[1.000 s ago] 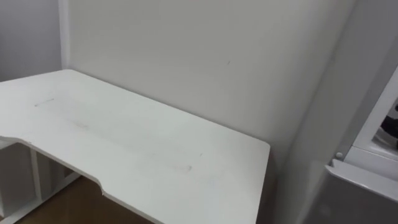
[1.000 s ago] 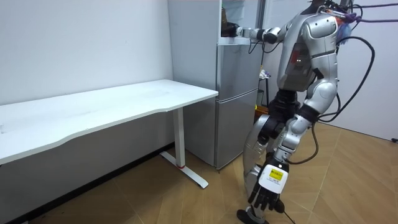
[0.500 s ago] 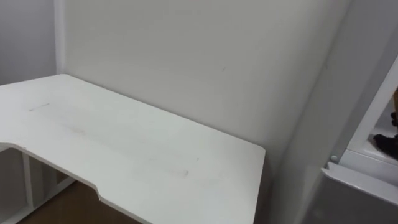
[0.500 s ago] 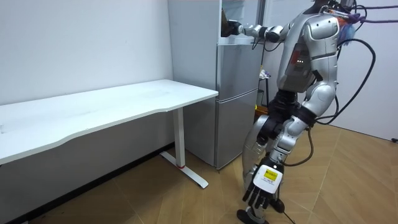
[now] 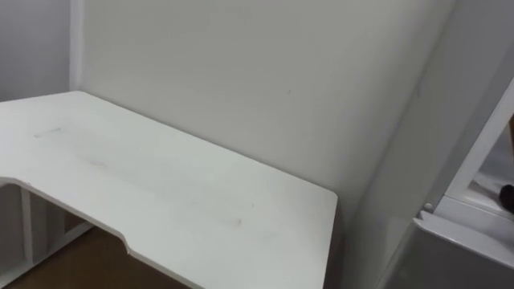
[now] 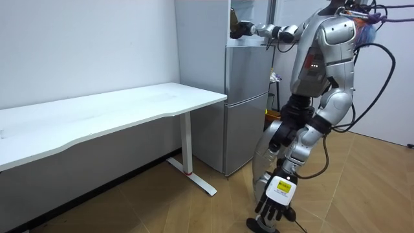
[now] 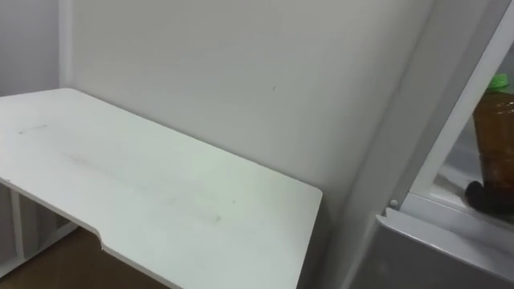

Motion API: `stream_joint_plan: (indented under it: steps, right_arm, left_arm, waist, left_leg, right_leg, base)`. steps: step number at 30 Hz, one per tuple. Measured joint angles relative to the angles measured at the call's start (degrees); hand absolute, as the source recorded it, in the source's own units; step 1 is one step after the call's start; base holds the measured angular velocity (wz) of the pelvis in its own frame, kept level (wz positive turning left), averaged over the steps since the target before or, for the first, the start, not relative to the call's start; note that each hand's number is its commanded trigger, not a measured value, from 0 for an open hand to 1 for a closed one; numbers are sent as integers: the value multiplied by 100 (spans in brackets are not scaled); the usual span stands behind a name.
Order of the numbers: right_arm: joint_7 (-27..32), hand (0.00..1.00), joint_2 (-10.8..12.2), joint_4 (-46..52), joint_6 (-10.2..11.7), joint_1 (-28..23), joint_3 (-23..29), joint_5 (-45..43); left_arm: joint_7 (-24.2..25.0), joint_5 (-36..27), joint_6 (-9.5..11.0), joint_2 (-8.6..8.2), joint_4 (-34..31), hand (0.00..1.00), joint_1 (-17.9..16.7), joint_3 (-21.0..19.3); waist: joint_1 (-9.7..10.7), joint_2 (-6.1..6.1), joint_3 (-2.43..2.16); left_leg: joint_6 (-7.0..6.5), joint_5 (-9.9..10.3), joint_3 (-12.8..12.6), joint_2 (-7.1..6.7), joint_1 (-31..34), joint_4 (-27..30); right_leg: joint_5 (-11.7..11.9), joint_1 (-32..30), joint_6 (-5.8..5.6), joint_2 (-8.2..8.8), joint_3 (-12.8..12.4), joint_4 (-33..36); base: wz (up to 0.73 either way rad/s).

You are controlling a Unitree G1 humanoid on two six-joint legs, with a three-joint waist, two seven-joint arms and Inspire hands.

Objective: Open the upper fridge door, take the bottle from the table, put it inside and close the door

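A bottle of amber liquid with a green cap stands upright just inside the open upper fridge compartment, at the right edge of the right eye view. My right hand has dark fingers curled across the bottle's foot. In the room view that arm reaches out level from my shoulder, with the right hand at the mouth of the upper compartment of the grey fridge. I stand right in front of the fridge. My left hand hangs low beside my leg, fingers relaxed.
A long white table stands against the wall left of the fridge, its corner close to the fridge's side. The closed lower fridge door is below my arm. Open wooden floor lies in front of the table.
The eye view has shifted slightly toward the fridge. My right hand has sunk a little and drawn back slightly toward me. My hanging left hand has swung slightly.
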State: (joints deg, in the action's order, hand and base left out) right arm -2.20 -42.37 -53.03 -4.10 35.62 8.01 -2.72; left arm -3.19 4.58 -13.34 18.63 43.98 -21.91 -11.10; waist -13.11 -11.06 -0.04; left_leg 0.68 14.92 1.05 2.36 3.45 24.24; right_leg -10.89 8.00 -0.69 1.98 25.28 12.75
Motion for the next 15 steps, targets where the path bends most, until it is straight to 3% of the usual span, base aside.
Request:
stream_joint_plan:
  steps: [7, 15]
  right_arm:
    - [173, 0, 0, -1, -47, -32, -8, 1]
    - [225, 0, -17, 1, -47, -30, -1, 1]
  left_arm:
    - [-14, -4, -4, 7, -7, 0, 16, 29]
    - [-76, 2, -14, 13, -4, 0, 8, 25]
  waist:
    - [13, 31, -8]
    - [21, 63, -21]
  left_leg:
    - [-88, 53, 16, 2, 44, 55]
    - [-85, 49, 3, -9, 79, 66]
  right_leg:
    - [35, -11, -4, 31, 1, -9]
    - [62, -51, -9, 50, -14, -2]
  base:
    - [0]
    - [-1]
